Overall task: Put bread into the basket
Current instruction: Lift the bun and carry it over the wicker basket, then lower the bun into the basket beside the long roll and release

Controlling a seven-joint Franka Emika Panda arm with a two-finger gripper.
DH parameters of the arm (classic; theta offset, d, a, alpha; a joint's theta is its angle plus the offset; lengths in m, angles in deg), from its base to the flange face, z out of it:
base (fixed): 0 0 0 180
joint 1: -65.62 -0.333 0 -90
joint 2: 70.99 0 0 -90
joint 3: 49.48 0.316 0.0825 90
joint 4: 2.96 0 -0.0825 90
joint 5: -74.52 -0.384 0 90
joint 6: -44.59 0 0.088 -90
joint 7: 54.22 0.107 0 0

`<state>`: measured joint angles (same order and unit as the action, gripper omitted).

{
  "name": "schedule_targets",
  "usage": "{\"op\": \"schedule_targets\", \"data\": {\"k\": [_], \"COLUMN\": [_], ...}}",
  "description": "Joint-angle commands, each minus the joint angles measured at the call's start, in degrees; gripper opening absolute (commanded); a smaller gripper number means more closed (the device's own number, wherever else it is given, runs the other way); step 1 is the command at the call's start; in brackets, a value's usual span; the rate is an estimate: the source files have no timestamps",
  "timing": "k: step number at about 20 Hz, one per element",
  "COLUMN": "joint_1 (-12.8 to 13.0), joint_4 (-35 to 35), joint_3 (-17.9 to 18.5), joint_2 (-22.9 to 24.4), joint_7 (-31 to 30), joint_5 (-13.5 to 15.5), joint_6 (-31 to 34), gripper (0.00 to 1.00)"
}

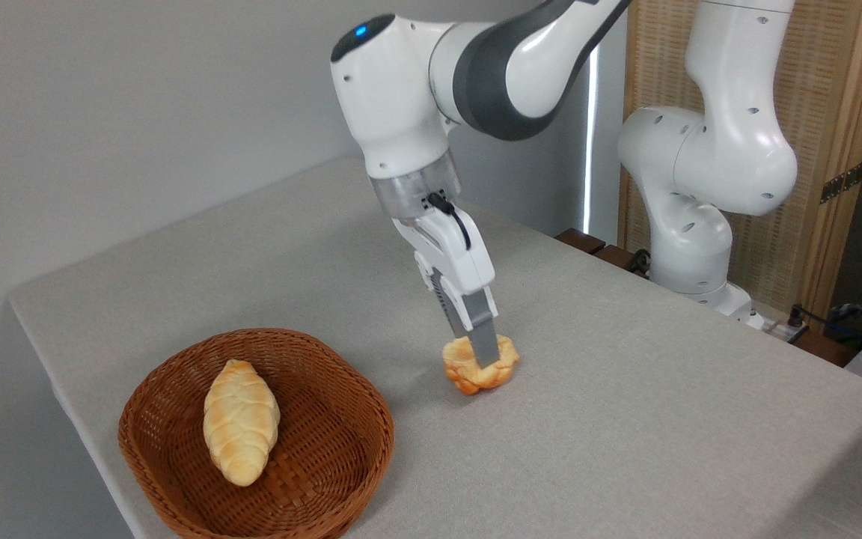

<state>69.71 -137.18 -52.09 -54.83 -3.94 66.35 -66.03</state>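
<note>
Two breads: one small golden-orange bun, one longer pale braided loaf.
Bread: the bun, lumpy cracked top, centre of the frame, just below the middle; it seems to rest on the surface, with a soft shadow under and to its left.
Gripper: pointing down and tilted, closing on the bread; the near grey finger lies across the bun's front, the far finger is mostly hidden behind it.
Arm: white and grey, reaching in from the upper right of the frame, blue light on its upper joint.
Basket: oval brown wicker, low sides, lower left of the frame, near the surface's front edge; well apart from the bread, to its left.
Loaf: lies lengthwise inside the basket, left of its centre.
Surface: light grey cloth-like cover.
Arm base: right of the frame, at the surface's far edge, in front of a wooden screen.
</note>
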Motion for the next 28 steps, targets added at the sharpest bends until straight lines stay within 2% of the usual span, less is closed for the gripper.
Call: {"op": "schedule_targets", "data": {"k": [1,3,6,7,9,11,13,14,15,25,28], "joint_1": [-0.3,-0.6,-0.8,-1.0,-1.9,-2.1,-2.2,-2.5,-3.0,-3.1,-3.0], "joint_4": [4.3,7.3,9.6,9.6,9.7,9.7,9.7,9.7,9.7,9.7,10.8], "joint_3": [0.3,0.7,0.9,0.9,0.9,0.9,0.9,0.9,0.9,0.9,0.8], "joint_2": [1.1,0.9,0.0,-0.6,-2.1,-4.1,-6.0,-6.6,-7.0,-8.2,-7.4], "joint_7": [0.7,0.6,0.3,0.3,0.3,0.3,0.0,0.1,0.1,-0.4,-5.8], "joint_5": [1.8,4.5,10.1,10.5,10.6,10.6,10.6,10.5,10.6,10.6,10.6], "joint_6": [-0.6,-2.6,-9.5,-12.9,-18.5,-23.6,-26.5,-26.7,-26.8,-27.7,-27.0], "gripper": [0.4,0.4,0.4,0.42,0.52,0.56,0.87,0.9,0.98,1.0,1.0]}}
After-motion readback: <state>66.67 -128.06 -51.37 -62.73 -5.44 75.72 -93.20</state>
